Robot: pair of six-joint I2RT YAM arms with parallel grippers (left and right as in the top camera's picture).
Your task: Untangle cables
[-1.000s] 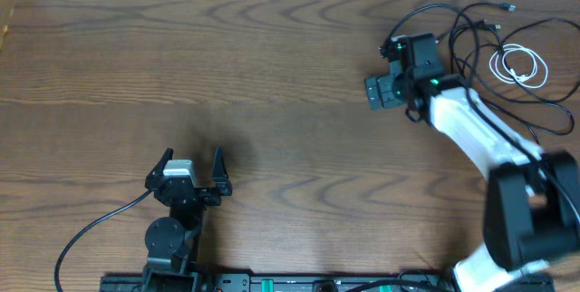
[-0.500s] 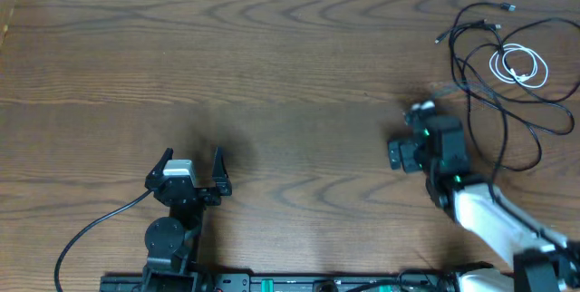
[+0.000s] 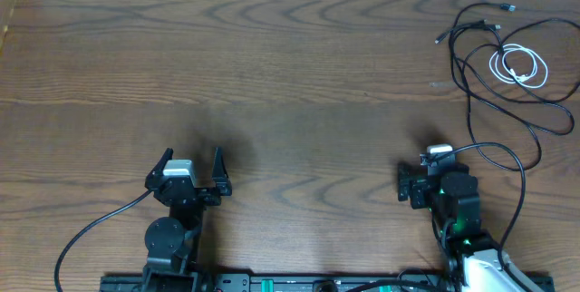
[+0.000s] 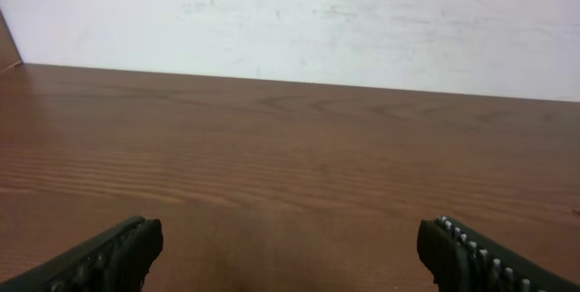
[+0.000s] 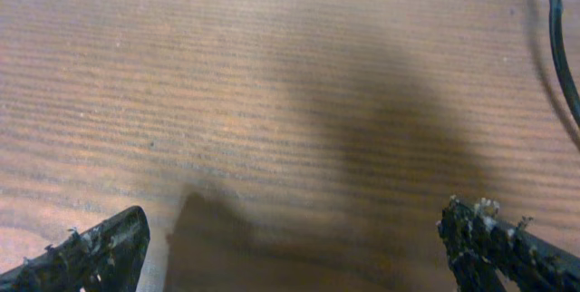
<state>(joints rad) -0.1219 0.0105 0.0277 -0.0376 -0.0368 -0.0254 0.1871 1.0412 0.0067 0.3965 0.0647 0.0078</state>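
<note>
Upper right of the overhead view: the cables [image 3: 469, 92] lie in a loose tangle on the wooden table [image 3: 290, 74]. Two black ones loop over each other, w/ the white cable [image 3: 518, 72] coiled small among the loops (small plug ends poke out toward the top edge). Lower right, the right gripper [image 3: 405, 183] sits over bare wood, fingers spread wide, nothing btwn them. Its wrist view shows a black cord [image 5: 555, 29] at the upper right edge, apart from the fingers. Lower left, the left gripper [image 3: 191, 158] is likewise spread wide & empty, well apart from the tangle. Its wrist cam shows only tabletop and a pale wall [image 4: 362, 11].
</note>
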